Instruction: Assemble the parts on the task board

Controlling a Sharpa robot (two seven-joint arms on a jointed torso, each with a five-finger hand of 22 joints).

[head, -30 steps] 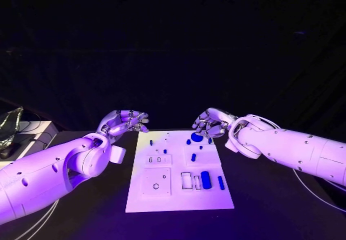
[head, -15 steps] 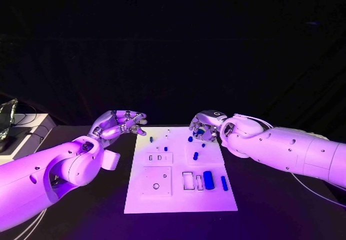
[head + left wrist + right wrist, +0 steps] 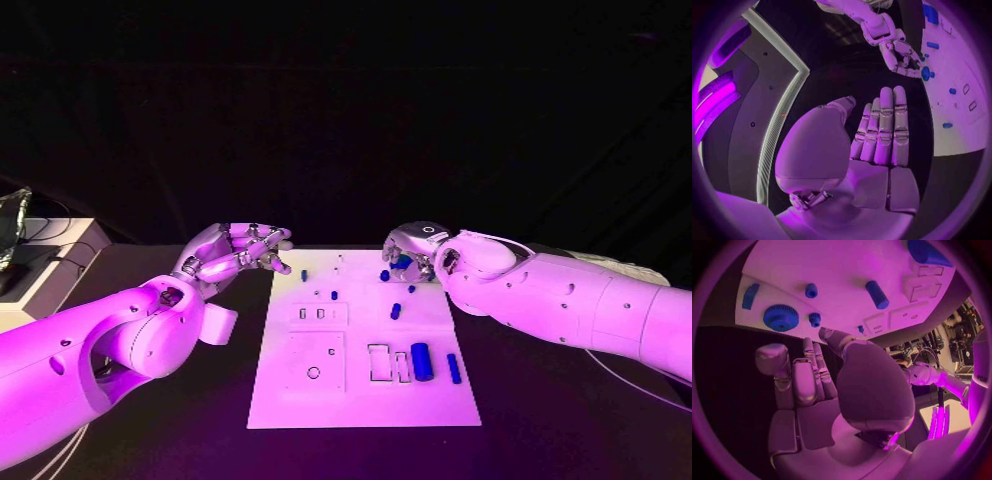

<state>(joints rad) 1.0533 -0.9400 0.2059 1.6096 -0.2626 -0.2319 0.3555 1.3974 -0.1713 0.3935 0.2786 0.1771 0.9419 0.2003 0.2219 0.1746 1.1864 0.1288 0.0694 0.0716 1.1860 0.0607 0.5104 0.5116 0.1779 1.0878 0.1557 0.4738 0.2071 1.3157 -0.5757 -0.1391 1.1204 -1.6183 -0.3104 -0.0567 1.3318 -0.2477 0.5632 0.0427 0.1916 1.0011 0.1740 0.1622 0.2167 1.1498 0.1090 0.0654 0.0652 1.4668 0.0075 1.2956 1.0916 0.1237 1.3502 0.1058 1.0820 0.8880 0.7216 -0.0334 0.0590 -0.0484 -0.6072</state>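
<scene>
From the head camera, the white task board (image 3: 361,350) lay on the table between the two hands. The left hand (image 3: 238,250) hung by its far left corner, fingers curled, holding nothing. The right hand (image 3: 414,248) was at the far right corner, just beside one blue gear (image 3: 401,263).

From the left wrist, the fingers (image 3: 882,125) stood straight and close together, empty.

From the right wrist, the right hand was empty, with the gear (image 3: 781,317) just past its fingertips, and two small blue pegs (image 3: 811,290) beyond.

Black curtain (image 3: 346,120) behind black table (image 3: 577,420); white cabinet (image 3: 36,245) at table's left; purple light.
</scene>
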